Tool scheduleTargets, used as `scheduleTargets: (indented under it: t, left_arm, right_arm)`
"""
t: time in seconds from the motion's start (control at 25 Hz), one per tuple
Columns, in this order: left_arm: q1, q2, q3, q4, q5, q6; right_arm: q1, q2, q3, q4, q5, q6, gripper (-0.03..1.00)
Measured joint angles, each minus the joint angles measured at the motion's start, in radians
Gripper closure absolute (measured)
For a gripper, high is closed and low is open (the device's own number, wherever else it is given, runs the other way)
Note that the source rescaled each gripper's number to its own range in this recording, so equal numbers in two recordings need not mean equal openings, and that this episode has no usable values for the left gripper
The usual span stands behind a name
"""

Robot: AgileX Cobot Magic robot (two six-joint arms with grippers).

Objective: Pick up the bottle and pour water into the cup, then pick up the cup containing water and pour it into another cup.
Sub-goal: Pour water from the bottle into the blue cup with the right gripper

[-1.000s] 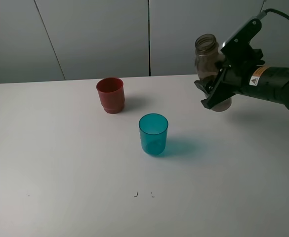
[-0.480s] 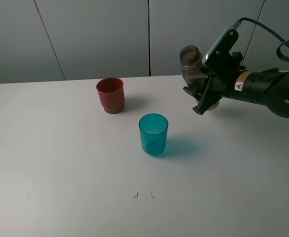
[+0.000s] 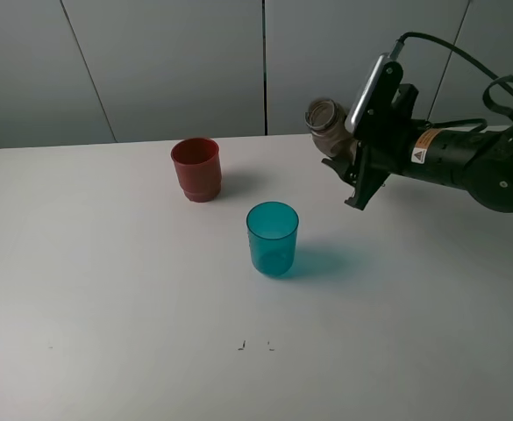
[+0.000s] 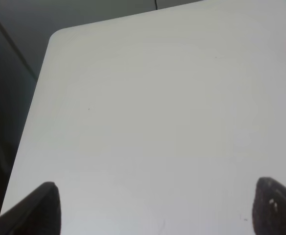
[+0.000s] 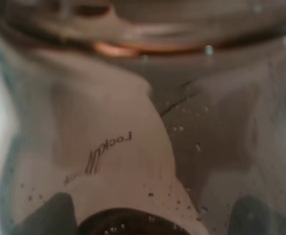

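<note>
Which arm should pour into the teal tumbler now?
Right. The right end effector grips the uncapped smoky grey-brown plastic bottle, tilted, near the translucent teal plastic tumbler. The left end effector is open over the white table.

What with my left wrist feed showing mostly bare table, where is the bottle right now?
Observer: The right gripper holds the bottle in the air, tilted, at the right of the high view.
Operator: Is water pouring out?
Observer: No stream shows. Its open mouth leans toward the teal cup but looks short of it, off to the cup's right.
</note>
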Motion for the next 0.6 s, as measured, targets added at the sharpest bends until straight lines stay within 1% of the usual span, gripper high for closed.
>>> scheduleTargets:
  t: [0.08, 0.16, 0.48, 0.6]
  left_arm:
    - [0.0, 0.0, 0.0, 0.0, 0.0, 0.0]
    - [0.0, 0.0, 0.0, 0.0, 0.0, 0.0]
    - [0.0, 0.0, 0.0, 0.0, 0.0, 0.0]
    - [0.0, 0.0, 0.0, 0.0, 0.0, 0.0]
  right_arm:
    - [0.017, 0.016, -0.001, 0.014, -0.021, -0.051, 0.96]
    - [0.027, 0.04, -0.009, 0.016, -0.035, -0.076, 0.96]
    - [0.027, 0.095, -0.056, 0.022, -0.021, -0.142, 0.96]
    - [0.04, 0.095, -0.058, 0.024, -0.021, -0.235, 0.96]
